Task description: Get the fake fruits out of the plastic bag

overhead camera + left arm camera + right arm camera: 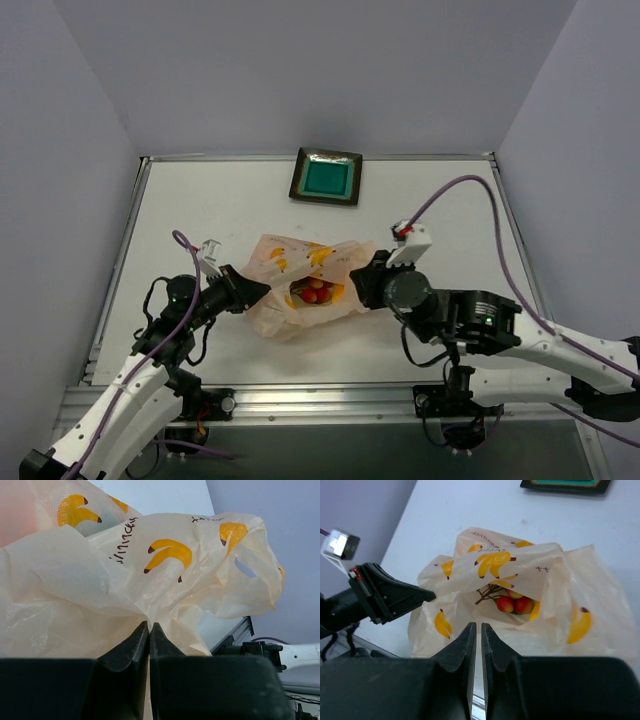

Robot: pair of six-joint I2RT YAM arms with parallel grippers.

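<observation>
So the left gripper was clamped on the bag at its 9 o'clock edge. The right gripper had fingers nearly together, with the grapes at their 12, inside the mouth.

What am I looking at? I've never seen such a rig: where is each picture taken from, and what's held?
Two robot arms are bolted at a white table's near edge. One picture looks down from above and behind them; the other two come from wrist cameras, so the black wedges at the bottom are each arm's own claw. The left claw is shut on a fold of the plastic bag. The right claw, nearly closed at the opposite rim, seems to pinch it too. Inside the open mouth lie the fake fruits: red grapes and something orange. A dark tray with a teal centre sits apart at the far edge.
</observation>
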